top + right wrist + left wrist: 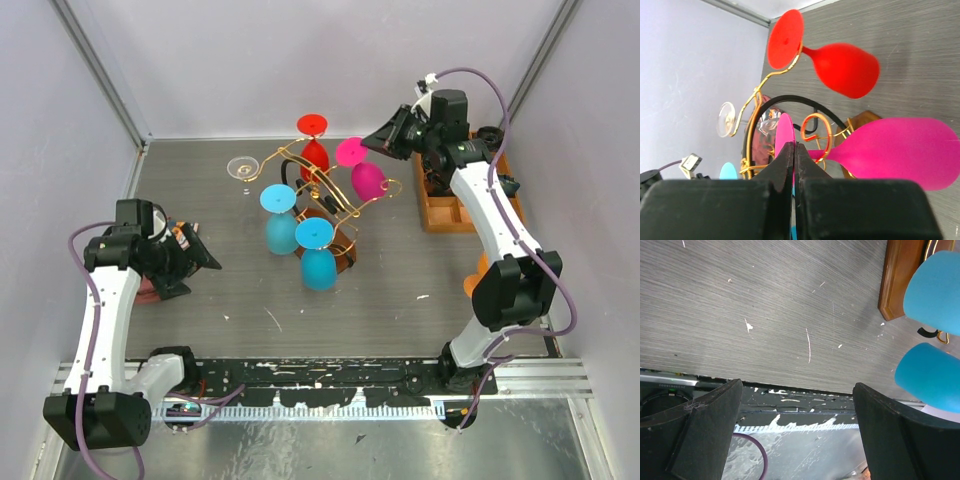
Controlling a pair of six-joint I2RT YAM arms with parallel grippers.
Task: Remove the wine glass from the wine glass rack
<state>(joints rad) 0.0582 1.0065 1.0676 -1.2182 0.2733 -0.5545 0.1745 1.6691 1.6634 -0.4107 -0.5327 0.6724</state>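
Observation:
The wine glass rack (322,188), gold wire on a brown wooden base, stands mid-table. On it hang a red glass (314,150), a pink glass (366,179), two blue glasses (280,226) (318,264) and a clear glass (241,168). My right gripper (372,143) is shut, its tips pinching the pink glass's foot (351,151). In the right wrist view the shut gripper (794,145) grips that foot (784,131), with the pink bowl (900,150) to the right. My left gripper (207,257) is open and empty, left of the rack.
An orange compartment tray (450,208) lies at the right, behind the right arm. The left wrist view shows the rack's wooden base (897,280), both blue bowls (935,290) (930,377) and the table's black front rail (800,405).

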